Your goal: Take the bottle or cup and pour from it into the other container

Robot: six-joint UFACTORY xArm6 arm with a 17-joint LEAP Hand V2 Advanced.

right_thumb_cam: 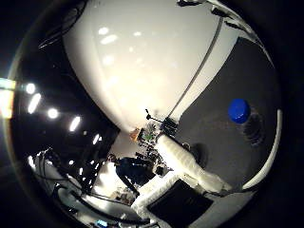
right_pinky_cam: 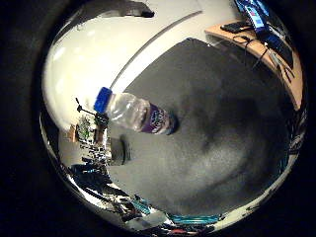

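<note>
A clear plastic bottle (right_pinky_cam: 133,112) with a blue cap (right_pinky_cam: 104,97) and a purple label stands on a dark grey surface (right_pinky_cam: 207,118). The right thumb side palm view shows the bottle from its cap end (right_thumb_cam: 237,111), on the same dark surface (right_thumb_cam: 252,71). One white finger (right_thumb_cam: 190,166) of my hand reaches out straight, away from the bottle and not touching it. More finger parts show beside the dark surface in the thumb side view (right_pinky_cam: 91,133). The hand holds nothing. I see no second container for certain; a small dark shape (right_pinky_cam: 174,124) sits at the bottle's base.
A large white surface (right_thumb_cam: 152,66) borders the dark grey one along a straight edge. Wooden desks with screens (right_pinky_cam: 259,28) stand at the far side of the room. Bright lamps (right_thumb_cam: 33,100) shine in the dark area beside the white surface.
</note>
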